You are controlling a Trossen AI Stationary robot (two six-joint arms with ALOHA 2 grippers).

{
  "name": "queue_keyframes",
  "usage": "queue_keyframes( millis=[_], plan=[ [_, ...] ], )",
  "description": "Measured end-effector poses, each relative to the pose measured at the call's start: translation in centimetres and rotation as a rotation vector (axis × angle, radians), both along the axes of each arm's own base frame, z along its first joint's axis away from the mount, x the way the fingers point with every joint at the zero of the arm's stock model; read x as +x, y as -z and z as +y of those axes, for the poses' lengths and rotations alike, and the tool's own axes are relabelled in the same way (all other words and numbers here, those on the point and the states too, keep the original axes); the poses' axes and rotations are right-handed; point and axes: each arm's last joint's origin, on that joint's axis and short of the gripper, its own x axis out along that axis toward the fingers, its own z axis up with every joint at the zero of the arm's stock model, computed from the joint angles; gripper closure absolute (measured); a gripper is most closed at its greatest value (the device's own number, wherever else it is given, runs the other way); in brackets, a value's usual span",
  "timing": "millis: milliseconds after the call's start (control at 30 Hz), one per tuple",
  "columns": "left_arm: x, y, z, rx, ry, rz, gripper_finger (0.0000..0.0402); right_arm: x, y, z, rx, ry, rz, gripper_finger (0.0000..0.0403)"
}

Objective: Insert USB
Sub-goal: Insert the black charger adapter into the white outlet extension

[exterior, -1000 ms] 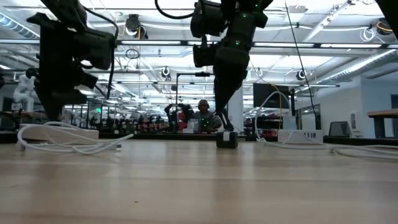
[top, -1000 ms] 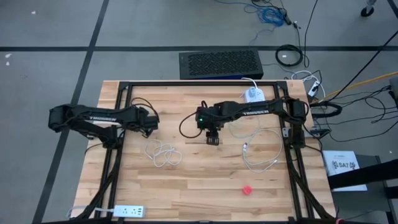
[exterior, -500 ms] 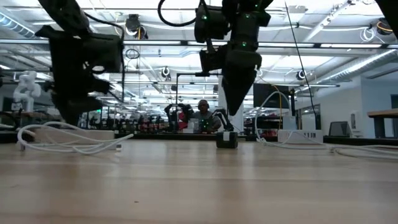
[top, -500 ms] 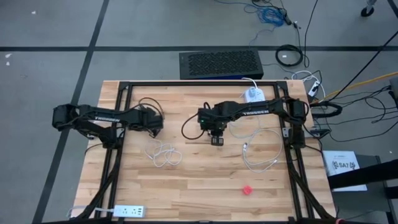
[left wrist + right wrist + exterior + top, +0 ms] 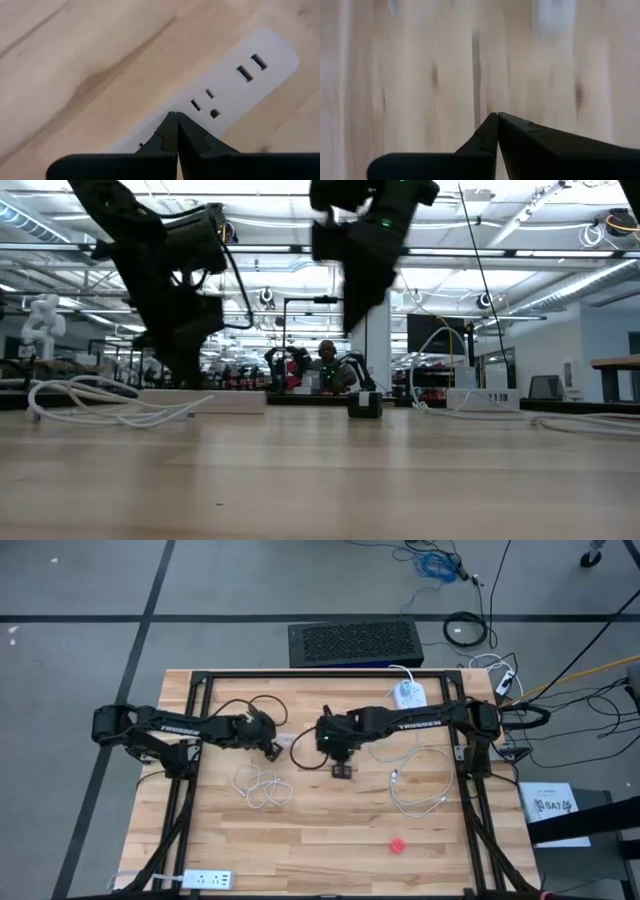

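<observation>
In the high view, the left gripper (image 5: 272, 748) sits left of centre on the wooden table (image 5: 330, 840), fingers pressed together, right at the end of a white power strip (image 5: 286, 740) near mid-frame. The right gripper (image 5: 331, 747) is just right of that strip, also closed on nothing. A small black block (image 5: 343, 772) lies just below it. A coiled white cable (image 5: 262, 786) lies lower left of centre; another white USB cable (image 5: 420, 790) loops at right, its plug end well apart from both grippers. A second power strip (image 5: 208, 879) lies at the bottom left corner.

In the low view, the black block (image 5: 365, 404) stands mid-frame on the tabletop, with the power strip (image 5: 200, 400) at left.

In the left wrist view, the closed fingers (image 5: 170, 135) meet over the power strip (image 5: 235, 90), whose two USB ports show at upper right.

In the right wrist view, the closed fingers (image 5: 510, 132) hang above bare wood.
</observation>
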Motion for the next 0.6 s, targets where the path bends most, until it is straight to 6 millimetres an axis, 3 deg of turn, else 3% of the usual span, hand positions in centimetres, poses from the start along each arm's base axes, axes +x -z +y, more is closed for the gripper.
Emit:
queue_keyframes(
  millis=[100,200,433,600],
  plan=[
    [0.9,0.6,0.2,0.010,0.016,-0.026,0.0400,2.1,0.2,0.3,-0.011,-0.005,-0.199,0.0402],
    [1.4,0.9,0.1,0.016,0.040,-0.055,0.0400,3.7,1.9,0.1,-0.030,-0.009,-0.313,0.0402],
    [1.8,0.9,-0.5,0.009,0.081,-0.085,0.0400,5.8,6.2,-2.8,-0.133,0.107,-0.361,0.0403],
    [1.9,0.9,-0.6,0.011,0.087,-0.096,0.0400,6.6,8.3,-3.4,-0.117,0.117,-0.374,0.0403]
  ],
)
